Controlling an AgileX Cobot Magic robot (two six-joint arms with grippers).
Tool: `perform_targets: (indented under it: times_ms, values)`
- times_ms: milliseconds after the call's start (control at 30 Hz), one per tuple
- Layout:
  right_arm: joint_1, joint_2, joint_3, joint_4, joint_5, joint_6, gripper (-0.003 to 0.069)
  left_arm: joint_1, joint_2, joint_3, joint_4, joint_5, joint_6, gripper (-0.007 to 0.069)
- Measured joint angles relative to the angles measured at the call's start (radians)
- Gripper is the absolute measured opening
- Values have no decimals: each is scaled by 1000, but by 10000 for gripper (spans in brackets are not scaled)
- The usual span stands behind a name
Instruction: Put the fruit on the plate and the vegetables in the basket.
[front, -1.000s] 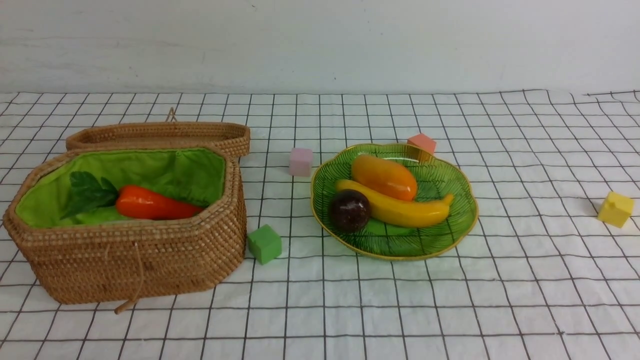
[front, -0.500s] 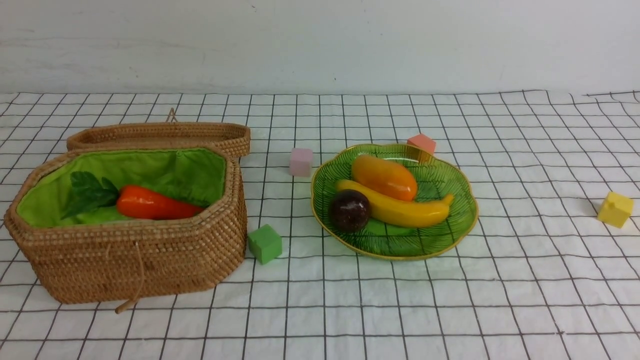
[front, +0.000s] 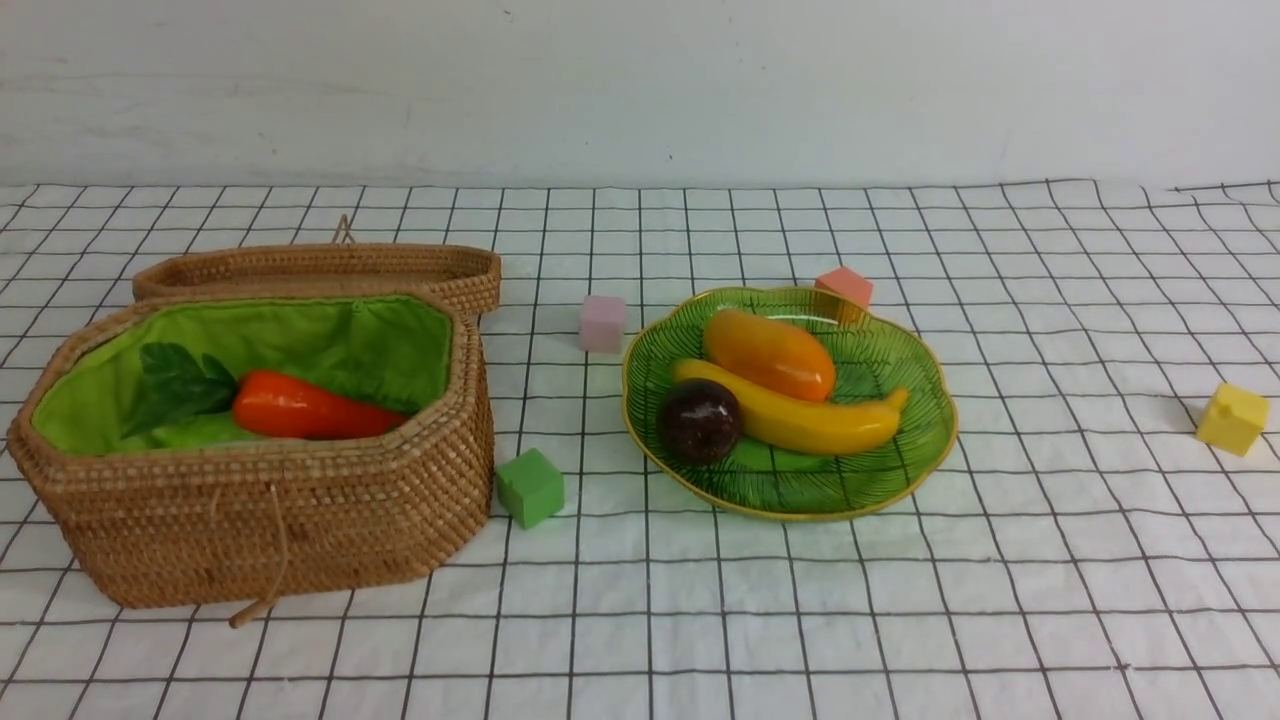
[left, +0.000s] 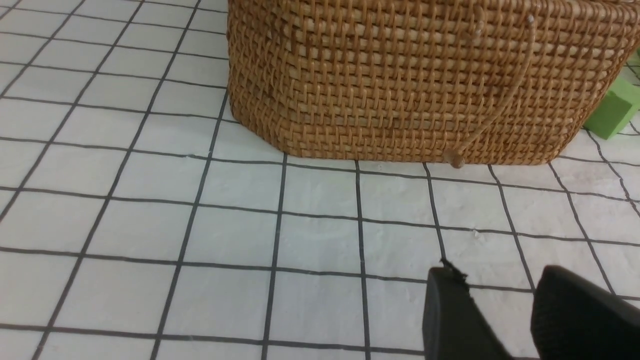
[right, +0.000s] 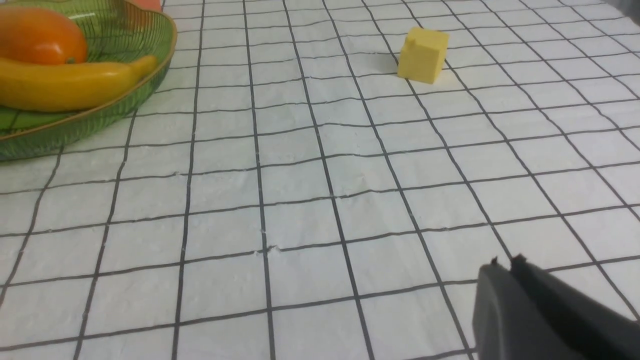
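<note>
Wicker basket (front: 270, 520) holds the carrot (front: 310, 407); mango (front: 768, 354), banana (front: 800, 420) and mangosteen (front: 699, 421) lie on the plate (front: 900, 470). Foam cubes (front: 530, 487) sit scattered around. Left gripper (left: 500, 300) parted, empty; right gripper (right: 507, 270) clenched, empty. No writing shows.

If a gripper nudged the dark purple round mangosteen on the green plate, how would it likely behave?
The dark purple round mangosteen would probably roll, being nearly spherical. Its glossy skin suggests slippery fingers contact. The long yellow banana beside it and the green glass plate's raised rim would likely stop it.
</note>
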Motion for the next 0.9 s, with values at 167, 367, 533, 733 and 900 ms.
perform_targets:
  times_ms: [167,367,533,733,900]
  values:
    - [0,0,0,0,0,0,37,0,0,0,0,0,0,239]
    - [0,0,0,0,-1,0,44,0,0,0,0,0,0,239]
    - [0,0,1,0,-2,0,49,0,0,0,0,0,0,239]
    - [0,-1,1,0,-3,0,55,0,0,0,0,-3,0,239]
    - [0,-1,1,0,-3,0,61,0,0,0,0,-1,0,239]
